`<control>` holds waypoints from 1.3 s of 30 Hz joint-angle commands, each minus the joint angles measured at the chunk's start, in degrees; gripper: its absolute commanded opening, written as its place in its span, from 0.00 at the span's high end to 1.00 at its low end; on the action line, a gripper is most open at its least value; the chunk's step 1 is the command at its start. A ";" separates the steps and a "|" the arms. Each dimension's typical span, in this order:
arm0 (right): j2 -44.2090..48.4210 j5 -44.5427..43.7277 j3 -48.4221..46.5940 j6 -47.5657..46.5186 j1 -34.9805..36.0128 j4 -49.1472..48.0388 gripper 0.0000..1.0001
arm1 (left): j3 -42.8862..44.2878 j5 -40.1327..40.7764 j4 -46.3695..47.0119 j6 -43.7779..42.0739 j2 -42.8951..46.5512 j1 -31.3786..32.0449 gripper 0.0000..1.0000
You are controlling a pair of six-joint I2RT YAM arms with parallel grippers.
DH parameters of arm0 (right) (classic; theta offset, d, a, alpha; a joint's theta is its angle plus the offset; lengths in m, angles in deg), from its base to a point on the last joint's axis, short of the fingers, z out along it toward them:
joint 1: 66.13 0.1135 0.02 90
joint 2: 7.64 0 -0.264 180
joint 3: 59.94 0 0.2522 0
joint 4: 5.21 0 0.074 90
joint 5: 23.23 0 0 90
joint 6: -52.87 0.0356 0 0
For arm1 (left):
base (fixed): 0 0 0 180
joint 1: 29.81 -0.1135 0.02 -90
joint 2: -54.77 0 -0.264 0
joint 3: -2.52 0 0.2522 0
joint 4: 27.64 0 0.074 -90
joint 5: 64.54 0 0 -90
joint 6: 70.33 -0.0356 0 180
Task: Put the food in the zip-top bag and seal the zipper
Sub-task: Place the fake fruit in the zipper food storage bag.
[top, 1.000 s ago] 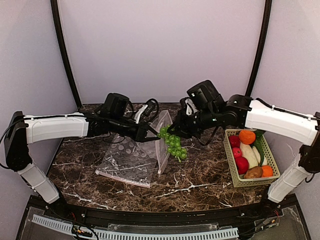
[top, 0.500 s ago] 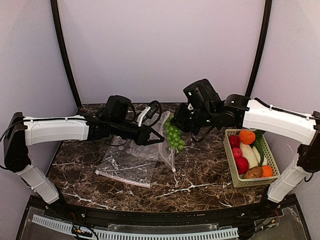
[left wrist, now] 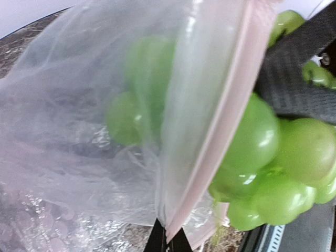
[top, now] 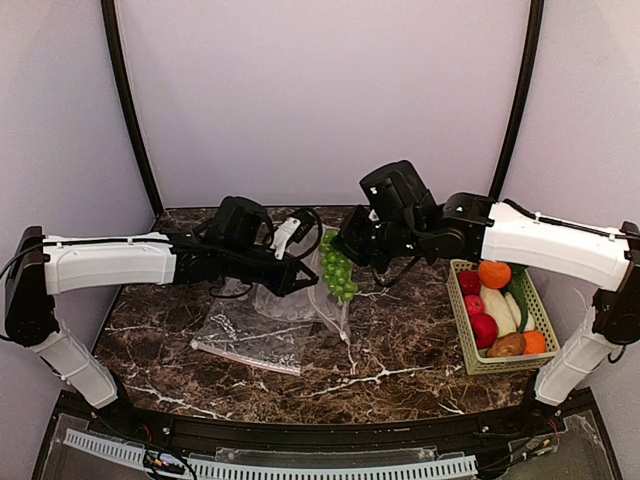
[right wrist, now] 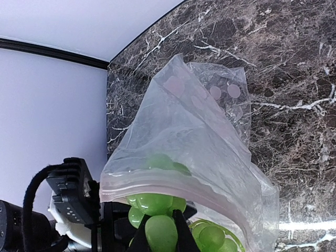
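Spanning the whole scene, the dark marble table (top: 400,370) carries everything. Above its middle, the zip-top bag (top: 325,305) is held up off the surface, with its mouth turned toward the right arm. On the table's right side, a pale green basket (top: 470,355) holds red apples, orange ones, a white radish and a brown potato. The left gripper (top: 305,279) is clenched on the bag's mouth edge. The right gripper (top: 350,255) grasps the green grapes (top: 337,270) at that mouth, with some of the bunch inside the plastic and some outside. The pink zipper (left wrist: 210,142) runs between them, pinched by the left fingers.
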State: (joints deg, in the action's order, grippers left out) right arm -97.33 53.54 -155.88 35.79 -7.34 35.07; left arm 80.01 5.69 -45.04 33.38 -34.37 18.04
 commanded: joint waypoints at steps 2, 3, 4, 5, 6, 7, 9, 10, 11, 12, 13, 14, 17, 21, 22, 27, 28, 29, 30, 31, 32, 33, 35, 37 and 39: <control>1.58 0.68 -0.95 1.60 0.35 -3.53 1.00 | 1.03 18.18 -8.29 -5.64 3.69 0.74 0.99; 1.74 0.59 -0.73 1.98 0.34 -3.65 1.00 | 0.95 18.49 -8.26 -6.01 3.84 0.74 0.99; 1.90 0.61 -0.33 2.15 0.36 -4.23 1.00 | 0.85 18.20 -8.12 -6.08 3.99 0.81 0.99; 1.97 0.70 0.14 2.43 0.37 -4.80 1.00 | 0.82 17.49 -7.91 -5.96 4.07 0.78 0.99; 1.91 0.93 0.65 2.66 0.34 -5.60 1.00 | 0.69 14.94 -7.16 -5.75 4.02 0.82 0.99; 1.89 1.13 1.42 2.92 0.33 -6.76 1.00 | 0.59 11.33 -6.14 -4.98 4.04 0.83 0.99; 1.56 1.52 2.60 3.25 0.37 -8.64 1.00 | 0.42 5.28 -4.09 -2.65 3.75 0.84 0.99; 1.28 1.50 2.85 3.28 0.38 -9.09 1.00 | 0.34 3.30 -3.30 -1.72 3.64 0.84 0.99; 0.99 1.30 2.84 3.28 0.51 -9.19 1.00 | 0.17 -0.32 -1.41 0.36 3.43 0.84 0.99; 0.64 1.01 2.81 3.03 0.55 -9.23 1.00 | 0.04 -1.57 -0.56 2.66 3.40 0.88 0.99; 0.38 0.40 2.73 2.62 0.67 -9.17 1.00 | -0.37 -3.41 1.34 3.70 3.35 0.93 0.99; 0.25 -0.16 2.76 2.50 0.77 -9.06 1.00 | -0.71 -4.08 2.36 5.98 3.44 1.02 0.99; 0.22 -2.15 3.60 1.87 0.94 -9.16 1.00 | -3.07 -6.35 8.06 10.83 4.45 1.09 0.99; 0.52 -3.44 4.56 0.19 1.03 -9.12 1.00 | -3.44 -9.33 10.70 16.37 5.55 1.10 0.99; 0.63 -3.73 4.64 -0.41 1.08 -8.66 1.00 | -3.32 -9.54 10.90 17.76 5.78 1.05 0.99; 2.33 -5.91 5.47 -2.60 1.17 -4.99 1.00 | -3.42 -9.18 12.82 22.41 7.24 1.10 0.99; 2.74 -6.12 5.92 -3.26 1.28 -4.73 1.00 | -3.65 -9.38 14.06 24.14 7.23 1.10 0.99; 3.21 -6.35 6.23 -3.94 1.30 -4.24 1.00 | -3.85 -9.52 14.83 25.03 7.19 1.10 0.99; 3.59 -6.75 6.45 -4.49 1.45 -3.51 1.00 | -4.37 -9.79 16.57 26.95 7.04 1.10 0.99; 3.90 -7.34 6.38 -5.13 1.73 -2.54 1.00 | -4.65 -9.95 17.53 28.73 7.00 1.10 0.99; 4.17 -8.16 6.29 -5.67 2.02 -1.28 1.00 | -5.10 -10.36 19.39 29.70 6.95 1.06 0.99; 4.37 -8.75 6.11 -6.48 2.29 -0.35 1.00 | -5.27 -10.54 20.17 31.31 6.92 1.03 0.99; 4.65 -8.89 5.77 -8.77 2.63 0.91 1.00 | -5.39 -10.82 21.64 32.59 6.76 1.09 0.99; 4.85 -8.34 5.50 -11.20 2.99 1.11 1.00 | -4.97 -10.78 21.70 32.84 6.52 0.99 0.99; 4.96 -7.70 4.94 -13.27 3.31 1.46 1.00 | -4.93 -10.55 21.13 32.59 6.38 0.95 0.99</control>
State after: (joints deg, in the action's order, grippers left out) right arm -93.90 46.93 -150.13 28.16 -5.00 34.66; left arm 75.66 -3.92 -26.97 63.48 -28.93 18.85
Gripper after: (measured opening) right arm 0.076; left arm 0.009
